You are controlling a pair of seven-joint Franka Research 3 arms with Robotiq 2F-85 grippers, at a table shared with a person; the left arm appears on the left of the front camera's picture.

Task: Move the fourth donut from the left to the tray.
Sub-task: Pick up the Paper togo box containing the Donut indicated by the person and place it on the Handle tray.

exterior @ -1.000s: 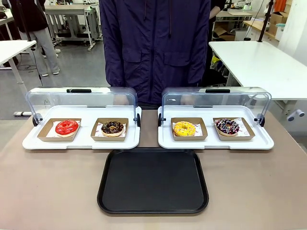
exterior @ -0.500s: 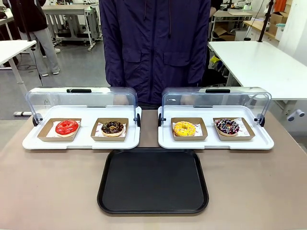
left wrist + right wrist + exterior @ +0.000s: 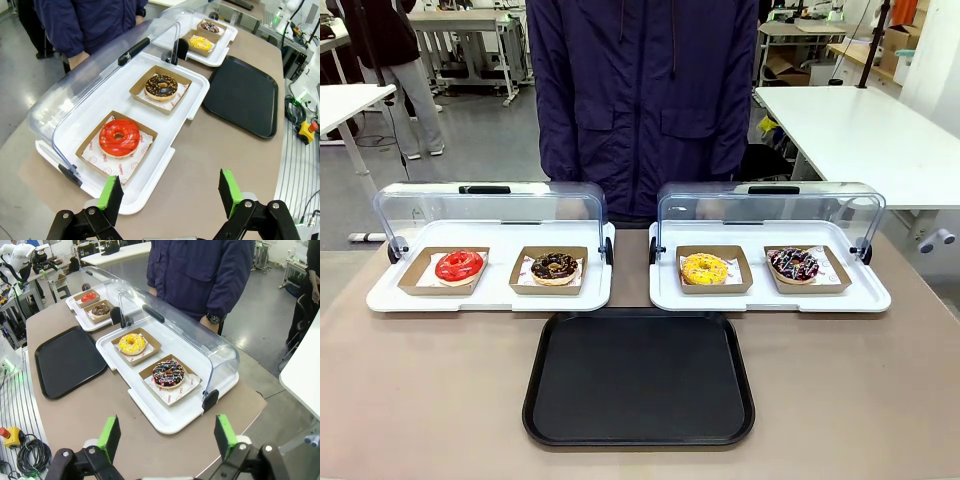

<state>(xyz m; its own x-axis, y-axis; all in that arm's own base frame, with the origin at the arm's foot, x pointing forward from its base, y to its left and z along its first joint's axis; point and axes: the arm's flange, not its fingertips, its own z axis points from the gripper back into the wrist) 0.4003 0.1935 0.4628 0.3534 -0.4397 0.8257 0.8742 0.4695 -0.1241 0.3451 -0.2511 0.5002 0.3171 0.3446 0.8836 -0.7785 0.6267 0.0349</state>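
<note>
- R end: fourth donut [image 3: 793, 263] in holder [image 3: 833, 284]; white tray [image 3: 770, 301] near edge open under raised lid [image 3: 770, 208]; black tray [image 3: 640, 378] just in front.
- Wrist views: left gripper [image 3: 170, 197] & right gripper [image 3: 167, 437], jaws spread wide.

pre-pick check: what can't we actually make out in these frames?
Hands of the person: front view, behind the raised clear lids, a blur at most.
Print on the paper under the fourth donut: right wrist view, too small to read.
Left gripper, right gripper: wrist views, bottom edge cuts them off below the open fingers.
</note>
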